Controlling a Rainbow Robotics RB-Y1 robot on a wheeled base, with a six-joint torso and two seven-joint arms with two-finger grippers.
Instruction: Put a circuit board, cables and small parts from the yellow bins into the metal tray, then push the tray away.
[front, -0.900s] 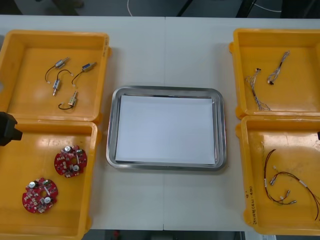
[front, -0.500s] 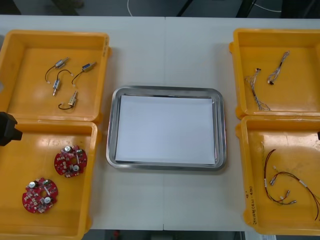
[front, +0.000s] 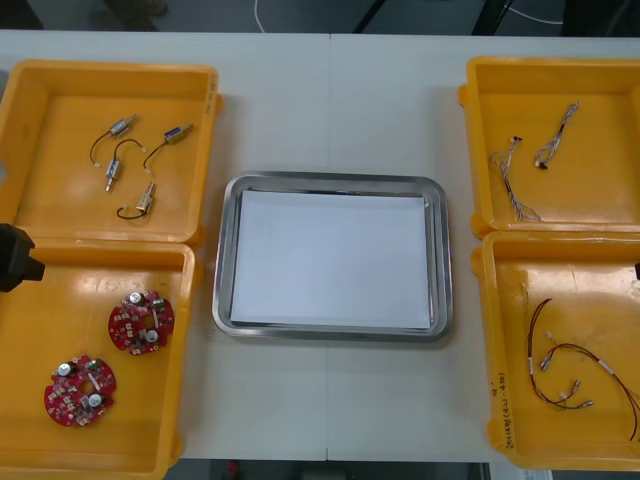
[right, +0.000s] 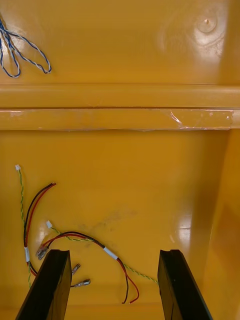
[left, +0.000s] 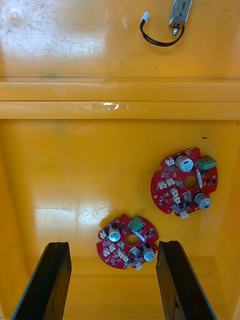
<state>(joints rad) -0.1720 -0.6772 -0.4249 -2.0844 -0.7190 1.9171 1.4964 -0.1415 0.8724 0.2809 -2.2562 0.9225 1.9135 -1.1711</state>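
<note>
Two round red circuit boards (front: 141, 321) (front: 79, 390) lie in the near left yellow bin (front: 30, 420). In the left wrist view my left gripper (left: 112, 280) is open above that bin, with one board (left: 129, 241) between its fingers and the other board (left: 185, 181) farther off. My right gripper (right: 114, 287) is open over the near right yellow bin (front: 600, 275), above red and yellow cables (right: 90, 240). The metal tray (front: 224, 250) sits mid-table with white inside. Small metal parts (front: 135, 160) lie in the far left bin. Twisted blue and white cables (front: 515, 180) lie in the far right bin.
The left arm's black housing (front: 15, 258) shows at the table's left edge, over the rim between the two left bins. The bins' raised rims (left: 120, 97) (right: 120, 107) separate near and far compartments. Bare table (front: 335, 110) lies beyond the tray.
</note>
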